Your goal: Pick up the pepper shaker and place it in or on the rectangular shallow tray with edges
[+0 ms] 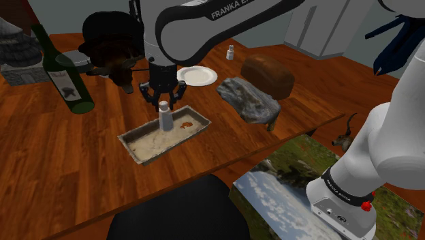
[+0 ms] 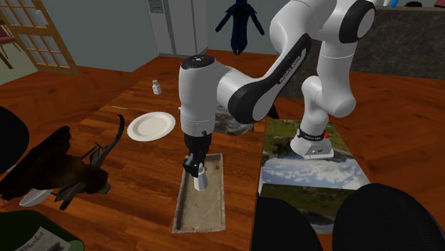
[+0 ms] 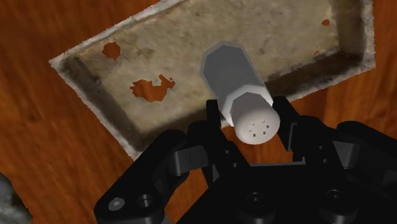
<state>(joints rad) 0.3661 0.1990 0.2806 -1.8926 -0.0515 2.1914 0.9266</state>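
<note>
Pepper shaker (image 1: 164, 117) stands upright inside the shallow tray (image 1: 129, 144), base on the tray floor, about midway between the long walls, roughly mid-length. Gripper (image 1: 164, 101) is right above it, fingers spread either side of the cap. In the wrist view the fingers (image 3: 215, 118) flank the white cap of the shaker (image 3: 245, 95) with thin gaps, so it looks let go, not clasped; the gaps are tight though. From the second exterior view the gripper (image 2: 194, 170) sits just over the shaker (image 2: 200, 182), which is down in the tray (image 2: 178, 214). Placement looks done; the retreat is probably what's left. Main risk: the shaker is tall and narrow, and with so little room at the cap, any sideways drift or tilt on the way up could let a finger catch it and knock it over. It is away from the walls, but a fall towards one could still send it over the low rim onto the table (image 1: 54, 157). The tray floor (image 3: 267, 32) looks rough and patchy, so the footing may be uneven. A straight vertical lift with the fingers wider looks safest.
</note>
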